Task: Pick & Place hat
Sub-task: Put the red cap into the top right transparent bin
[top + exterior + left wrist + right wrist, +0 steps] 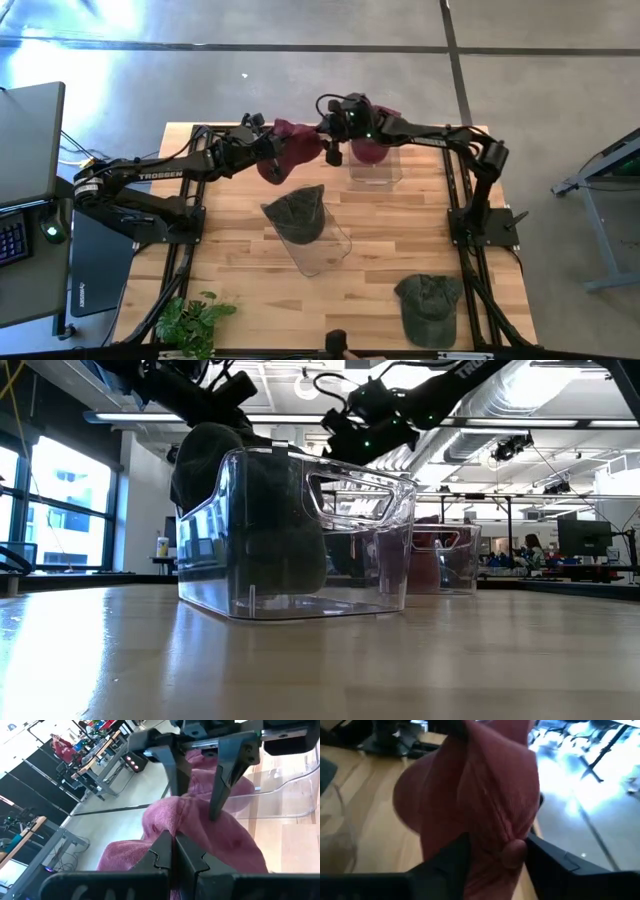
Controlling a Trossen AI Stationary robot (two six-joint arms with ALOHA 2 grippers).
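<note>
A maroon hat [292, 143] hangs in the air over the table's far middle, between my two grippers. My left gripper [270, 148] [172, 856] comes from the left and is shut on it. My right gripper [333, 138] [492, 857] comes from the right and is open, its fingers [218, 795] standing on either side of the hat's crown by the top button [513, 853]. A second maroon hat [368, 150] lies in a clear bin [378, 175]. One green hat [298, 212] fills a nearer clear bin [300, 530]; another green hat [430, 298] lies on the table. My left gripper pinches a fold of the maroon hat's cloth [165, 827] between its two shut fingers, coming level from the table's left. The hat is lifted clear of the table and bunches up beyond the fingertips. My right gripper: whether its open fingers touch the crown I cannot tell.
The two clear bins stand close together in the table's middle and far middle, under and beside the arms. A potted plant [190, 320] sits at the near left corner. Bare wood [230, 270] lies along the near left of the table. A laptop [95, 265] rests beside the left edge.
</note>
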